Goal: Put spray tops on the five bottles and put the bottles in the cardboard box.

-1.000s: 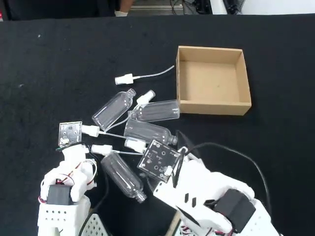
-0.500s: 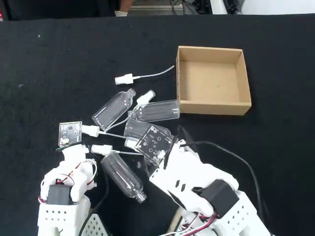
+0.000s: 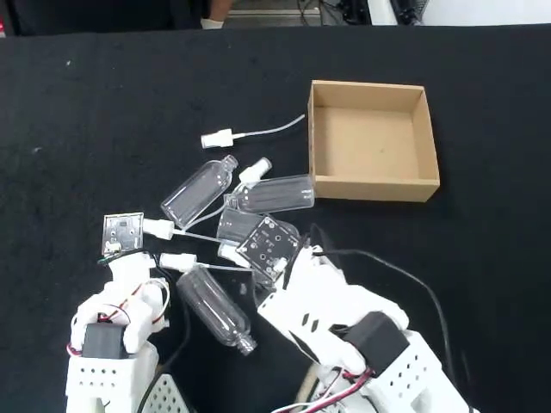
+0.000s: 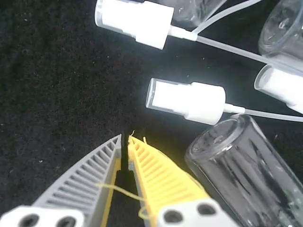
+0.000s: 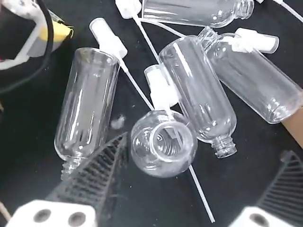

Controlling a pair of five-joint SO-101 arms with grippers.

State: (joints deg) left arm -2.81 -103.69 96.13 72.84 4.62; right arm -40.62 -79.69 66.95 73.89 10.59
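Straddles an uncapped bottle just below the high view's centre with right gripper wide open and empty, seemingly lining up a grasp; rests left gripper closed on nothing beside loose spray tops, lower left

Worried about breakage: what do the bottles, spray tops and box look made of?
Bottles: clear and glossy, probably plastic, though glass is possible; the black table shows through. Spray tops: opaque white plastic with thin translucent tubes. Cardboard box: matte brown cardboard, by its plain flat walls.
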